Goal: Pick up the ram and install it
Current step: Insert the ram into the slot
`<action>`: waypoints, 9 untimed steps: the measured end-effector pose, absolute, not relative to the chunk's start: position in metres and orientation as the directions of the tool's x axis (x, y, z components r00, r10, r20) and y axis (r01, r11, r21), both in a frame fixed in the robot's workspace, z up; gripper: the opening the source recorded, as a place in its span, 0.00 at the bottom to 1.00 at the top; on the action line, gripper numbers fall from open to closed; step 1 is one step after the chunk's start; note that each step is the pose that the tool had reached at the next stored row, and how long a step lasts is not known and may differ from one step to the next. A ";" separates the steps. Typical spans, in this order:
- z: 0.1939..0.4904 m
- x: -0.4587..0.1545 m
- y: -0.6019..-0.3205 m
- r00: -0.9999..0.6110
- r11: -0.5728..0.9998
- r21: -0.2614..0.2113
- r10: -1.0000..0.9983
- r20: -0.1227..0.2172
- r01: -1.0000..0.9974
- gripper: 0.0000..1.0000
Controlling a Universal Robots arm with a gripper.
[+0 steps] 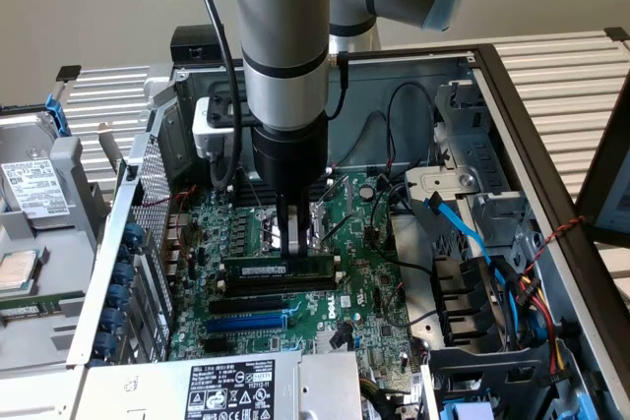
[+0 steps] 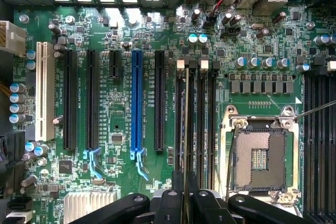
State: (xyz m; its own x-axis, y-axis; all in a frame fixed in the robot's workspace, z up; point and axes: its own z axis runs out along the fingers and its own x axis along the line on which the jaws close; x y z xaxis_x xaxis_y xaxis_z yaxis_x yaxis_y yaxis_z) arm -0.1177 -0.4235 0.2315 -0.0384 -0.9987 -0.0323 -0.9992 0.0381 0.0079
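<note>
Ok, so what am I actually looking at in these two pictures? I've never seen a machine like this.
That grey tube is a robot arm reaching into an open computer case. One picture comes from a camera standing apart; the other from a camera on the arm's wrist, looking down at the green motherboard. Its end effector, a two-fingered clamp, is shut on the ram, a thin green memory stick, held at the long black memory slots beside the empty processor socket. Whether it is seated, I cannot tell.

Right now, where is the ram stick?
In the exterior view the ram lies across the middle of the motherboard, gripped by the gripper, between the CPU socket and the blue slot.
</note>
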 end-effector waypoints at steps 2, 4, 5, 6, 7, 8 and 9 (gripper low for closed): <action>0.231 -0.118 -0.423 -0.031 0.031 0.008 -0.999 -0.032 -0.999 0.14; 0.231 -0.118 -0.423 -0.024 0.024 0.007 -0.999 -0.032 -1.000 0.14; 0.231 -0.118 -0.423 -0.022 0.021 0.007 -0.999 -0.032 -1.000 0.14; 0.231 -0.118 -0.423 -0.019 0.019 0.007 -0.999 -0.032 -1.000 0.14; 0.231 -0.118 -0.423 -0.016 0.016 0.007 -0.999 -0.032 -1.000 0.14; 0.231 -0.118 -0.423 -0.013 0.013 0.006 -0.999 -0.032 -1.000 0.14; 0.231 -0.118 -0.423 -0.011 0.011 0.006 -0.999 -0.031 -1.000 0.14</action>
